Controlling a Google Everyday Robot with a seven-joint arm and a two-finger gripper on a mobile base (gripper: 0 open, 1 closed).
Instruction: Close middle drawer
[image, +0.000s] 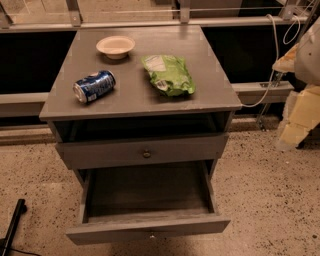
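At the far right edge, gripper (301, 116): a pale blurred mass, taken to be the gripper, hung off the right side of the cabinet top (135, 75), well apart from every drawer.
Gripper state: it was spread wide open.
Bearing to target: the middle drawer (125, 231) lay left of the gripper, lower, and nearer in the scene.
Middle drawer: grey, standing far out toward the near side. Nothing showed inside it. A small round knob (151, 235) sat at the centre of its low front.
Long axis: the front panel ran left to right and its travel ran near to far. By my reading, the push had to land on the near face and drive it farward.
Top drawer (100, 155): taller front with a dark knob, standing slightly out, above and beyond the target's front. It was not the one wanted.
On the cabinet top: a blue can (94, 86) on its side at left, a bowl (115, 46) farther back, and a green bag (167, 75) at right.
Hidden or cut off: the gripper ran off the right edge. Whatever sat under the middle drawer was covered by it.
Unclear: a dark rod (14, 222) at near left could not be identified.
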